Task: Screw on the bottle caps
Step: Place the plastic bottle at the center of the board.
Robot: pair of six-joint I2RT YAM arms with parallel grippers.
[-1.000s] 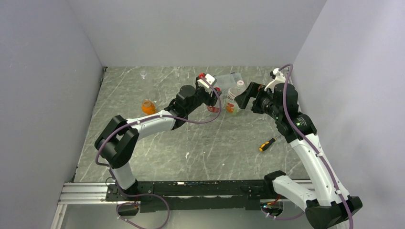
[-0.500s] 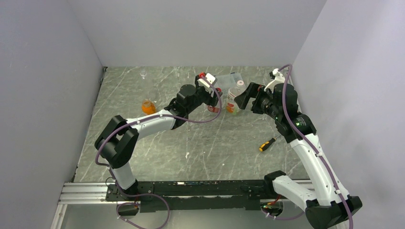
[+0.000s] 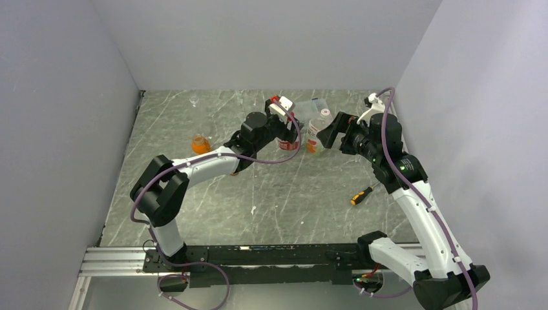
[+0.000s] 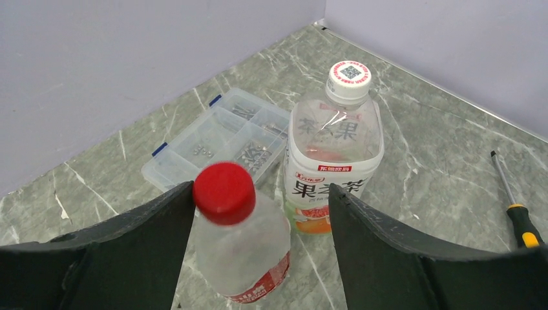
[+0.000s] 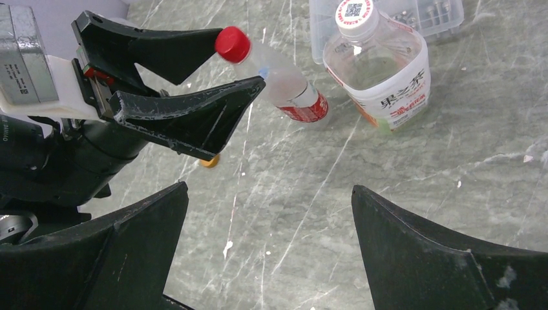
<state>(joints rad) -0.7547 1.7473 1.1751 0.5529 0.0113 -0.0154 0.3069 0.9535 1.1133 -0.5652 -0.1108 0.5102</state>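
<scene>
Four bottles stand on a grey marbled table [image 3: 258, 200], seen from above and from both wrists. Furthest left, a tiny clear vial [image 3: 194, 100] stands close to the far edge, toward the far left corner. Nearer than it, and well apart, a squat bottle [image 3: 201, 144] of orange liquid stands in the left half of the table; its top is too small to make out.

At mid-table the left gripper [image 4: 262, 190] reaches in with its jaws spread wider than the red cap [image 4: 224, 192] between them. One finger [image 4: 129, 245] lies at the cap's edge and the other stands clear of it, so nothing is clamped. The red cap sits on the neck of the red-labelled bottle [image 4: 249, 258], which stands upright with its base on the table. How tightly the cap is screwed down cannot be told.

Just right of it the white-labelled bottle [image 4: 333, 161] stands upright, with orange-green contents low inside and a whitish cap [image 4: 349, 74] bearing a printed code on its neck. A flat clear compartment box [image 4: 213, 139] lies behind both bottles, toward the far edge.

Right of the bottles, the right gripper [image 5: 269, 188] hangs above bare table, its jaws fully spread and empty. A yellow-handled screwdriver [image 3: 362, 195] lies toward the right edge.
</scene>
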